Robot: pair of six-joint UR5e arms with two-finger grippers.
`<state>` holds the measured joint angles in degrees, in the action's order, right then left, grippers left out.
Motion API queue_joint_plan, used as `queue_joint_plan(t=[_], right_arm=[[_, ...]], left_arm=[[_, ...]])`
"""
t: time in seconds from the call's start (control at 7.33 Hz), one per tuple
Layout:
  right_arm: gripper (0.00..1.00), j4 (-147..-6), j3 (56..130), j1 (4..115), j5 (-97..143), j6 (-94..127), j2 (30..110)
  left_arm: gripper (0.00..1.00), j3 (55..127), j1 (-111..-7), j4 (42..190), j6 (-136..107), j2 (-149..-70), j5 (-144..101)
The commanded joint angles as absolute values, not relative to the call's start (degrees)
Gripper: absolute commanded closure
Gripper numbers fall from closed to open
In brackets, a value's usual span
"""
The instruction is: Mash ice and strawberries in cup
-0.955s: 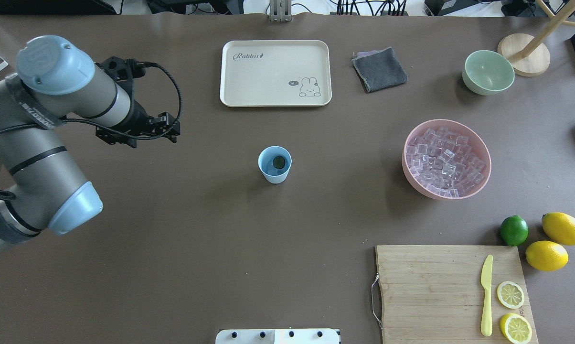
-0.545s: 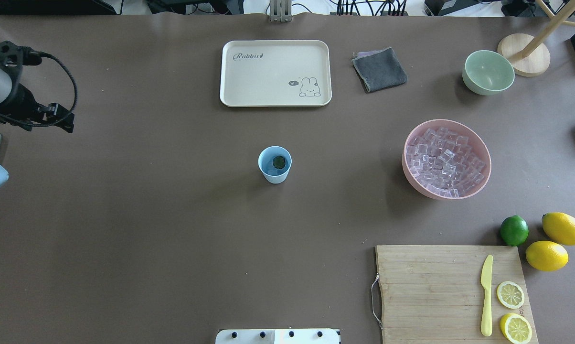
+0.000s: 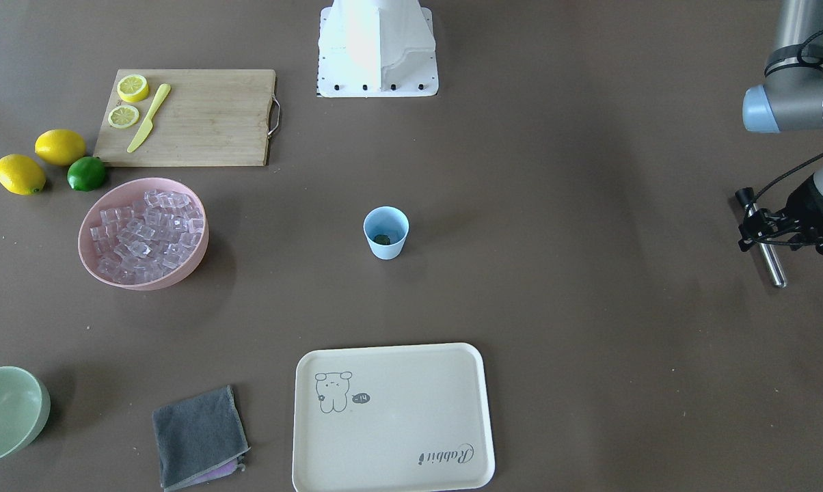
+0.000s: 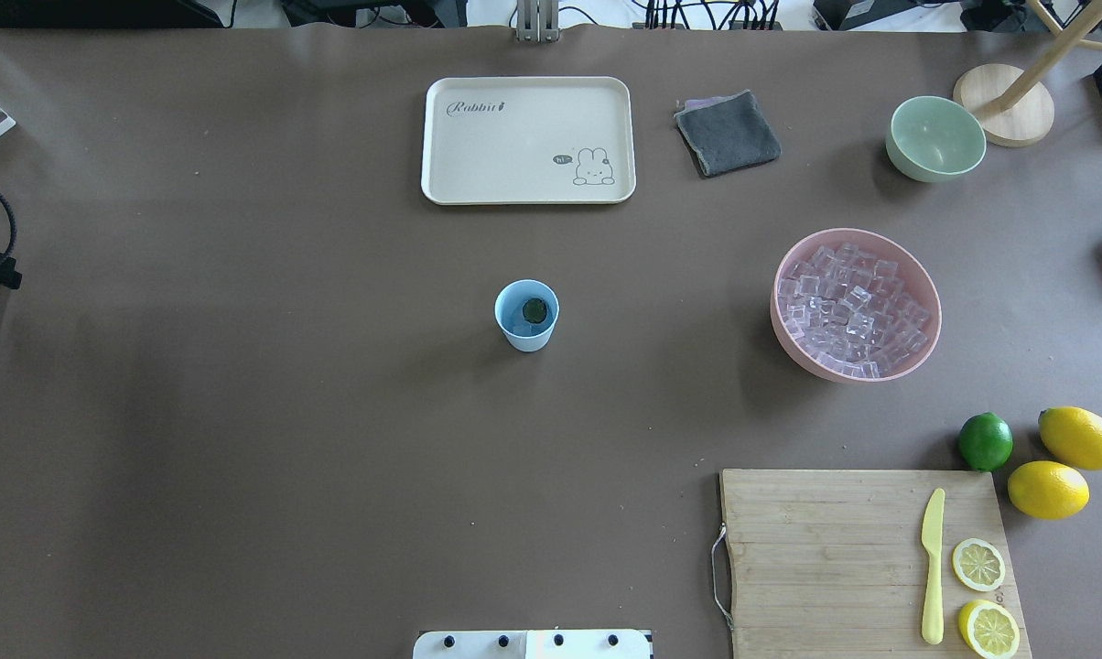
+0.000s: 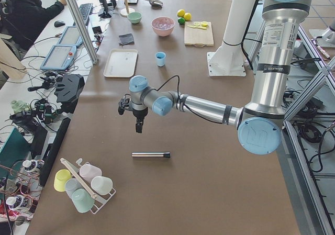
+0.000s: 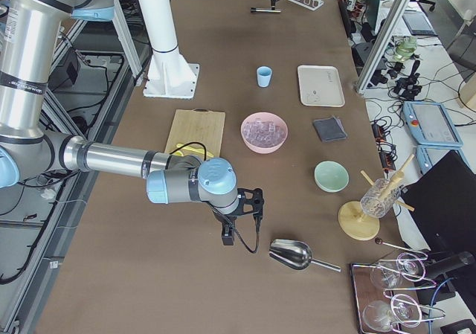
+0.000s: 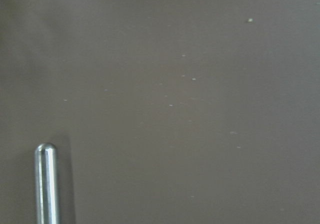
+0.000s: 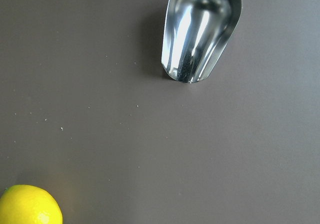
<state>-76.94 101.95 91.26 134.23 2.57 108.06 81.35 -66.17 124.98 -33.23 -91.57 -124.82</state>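
Left jaws hover over steel rod (image 5: 151, 154) on worktop, well away from cup (image 4: 526, 316), probably fetching a masher. Opening unclear, empty. Right jaws: empty, can't tell if open.

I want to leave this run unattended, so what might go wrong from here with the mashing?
1. The metal rod lies flat on the table near the left claw. Being round, it may roll away during a grasp.
2. The cup stands free mid-table, small and tapered, so pressing down into it could tip or slide it.
3. The cup's mouth is narrow, so ice poured from the scoop may spill.
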Motion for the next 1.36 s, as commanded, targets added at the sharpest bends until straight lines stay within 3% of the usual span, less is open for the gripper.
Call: queue_joint_plan(t=[0.0,0.55,0.82,0.95,1.23], right_arm=[[0.0,-77.2,102.0,91.2,134.6,2.6,108.0],[0.0,-77.0,101.8,91.2,134.6,2.6,108.1],[0.0,-77.0,101.8,91.2,134.6,2.6,108.1],[0.0,-77.0,101.8,91.2,134.6,2.6,108.1],[0.0,-77.0,101.7,91.2,134.6,2.5,108.0]], left_arm=[[0.04,77.8,-66.4,129.7,-33.7,-89.0,-125.9],[0.12,76.3,-66.0,130.1,-33.7,-90.2,-125.8],[0.33,75.5,-65.3,130.0,-33.0,-90.5,-125.3],[0.56,75.6,-65.2,130.1,-33.0,-90.5,-125.3],[0.69,75.6,-65.1,130.1,-32.8,-90.7,-125.3]])
